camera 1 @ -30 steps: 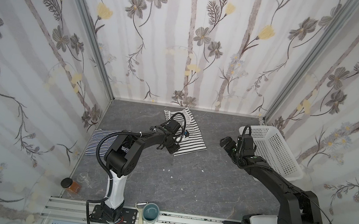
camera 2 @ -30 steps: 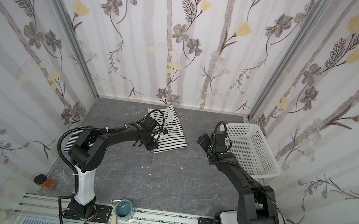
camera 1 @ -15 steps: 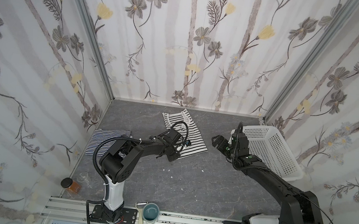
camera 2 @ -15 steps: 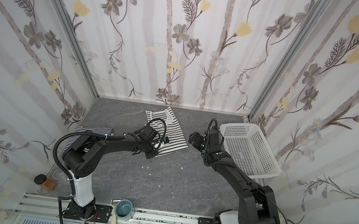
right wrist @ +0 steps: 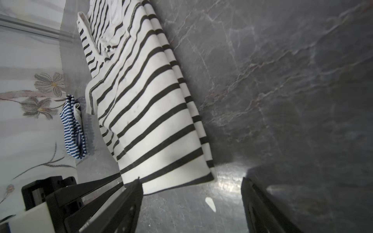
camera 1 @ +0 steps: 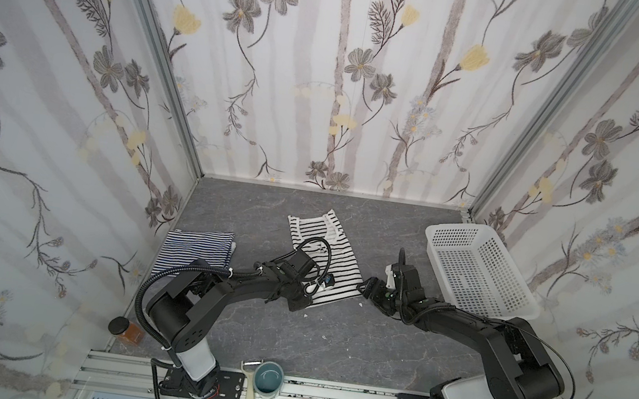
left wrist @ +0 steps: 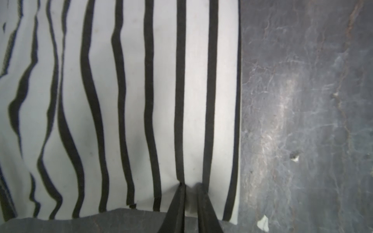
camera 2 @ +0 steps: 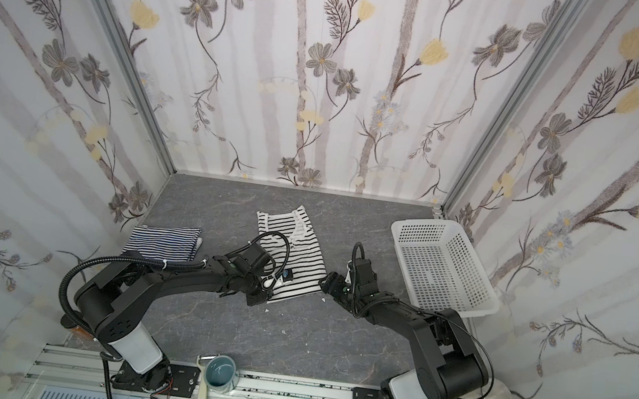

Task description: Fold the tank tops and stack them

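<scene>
The white tank top with black stripes [camera 1: 342,266] [camera 2: 303,265] lies flat mid-table, hem toward the front. My left gripper [camera 1: 311,287] [camera 2: 269,282] [left wrist: 189,186] is shut on that hem near one corner, with a small ridge of cloth [left wrist: 131,100] pinched between its tips. My right gripper [camera 1: 366,290] [camera 2: 327,283] [right wrist: 191,181] is open at the hem's other corner, low over the table. The corner of the cloth [right wrist: 151,113] reaches just between its fingertips. The navy-and-white tank top [camera 1: 195,251] [camera 2: 163,245] [right wrist: 72,129] lies folded at the left wall.
A white perforated basket [camera 1: 460,229] [camera 2: 427,225] stands at the right wall. On the front rail are a teal cup [camera 1: 270,378] and a peeler [camera 1: 249,392], with an amber jar [camera 1: 124,330] at the front left. Small white scraps [camera 1: 304,315] dot the dark table.
My left gripper drew the white top toward the front by its hem. My right gripper moved left from the basket to the hem's other corner, its jaws narrowing somewhat.
</scene>
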Robot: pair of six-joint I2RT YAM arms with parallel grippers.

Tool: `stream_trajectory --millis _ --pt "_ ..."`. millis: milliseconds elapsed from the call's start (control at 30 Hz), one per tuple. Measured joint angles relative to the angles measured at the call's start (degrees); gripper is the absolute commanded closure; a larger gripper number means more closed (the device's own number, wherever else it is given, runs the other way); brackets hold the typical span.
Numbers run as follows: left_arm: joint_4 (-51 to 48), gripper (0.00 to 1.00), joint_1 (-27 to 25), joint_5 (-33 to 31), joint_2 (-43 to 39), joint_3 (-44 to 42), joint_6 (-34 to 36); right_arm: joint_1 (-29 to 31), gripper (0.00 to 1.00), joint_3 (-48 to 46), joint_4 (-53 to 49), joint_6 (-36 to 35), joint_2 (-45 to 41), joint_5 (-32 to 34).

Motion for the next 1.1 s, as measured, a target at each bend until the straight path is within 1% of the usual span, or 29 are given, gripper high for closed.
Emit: stream_trajectory --millis 67,333,567,667,767,800,833,933,1000,1100 --pt "-0.4 0.86 -0.1 0.4 -0.9 -0.8 -0.2 1.0 0.23 -2.4 3.2 1.4 -0.9 -0.5" --pt "-1.7 0.86 -0.9 0.9 -3.7 -3.3 -0.2 1.3 0.34 -11.0 21.8 9.8 0.5 -5.2" --pt "-3.8 0.85 -1.0 0.9 -5.7 -4.3 -0.5 1.4 0.59 -15.5 31.6 15.7 3.3 -8.3" --pt "-4.9 0.84 -1.0 0.9 -6.1 -4.4 -0.8 1.4 0.76 -16.1 33.0 17.0 3.8 -9.4" --pt "-6.6 0.73 -1.0 0.9 -6.8 -4.3 -1.5 1.6 0.96 -16.3 34.9 18.2 3.7 -10.6" --pt "-7.4 0.67 -1.0 0.8 -7.1 -4.3 -1.7 1.6 1.0 -16.3 35.2 18.4 3.4 -10.9" --pt "-8.6 0.63 -1.0 0.6 -7.7 -4.2 -2.0 1.7 1.0 -16.3 35.1 19.1 2.9 -11.2" --pt "-12.4 0.56 -0.6 -0.1 -11.1 -4.0 -3.3 2.3 1.0 -16.3 35.0 19.2 -0.2 -11.7" --pt "-13.0 0.55 -0.2 1.0 -15.0 -3.5 -4.6 3.0 1.0 -15.9 33.6 19.2 -3.2 -11.6" --pt "-13.0 0.55 -0.3 3.1 -18.7 -3.4 -5.4 4.1 1.0 -13.6 31.0 19.1 -6.7 -11.4"
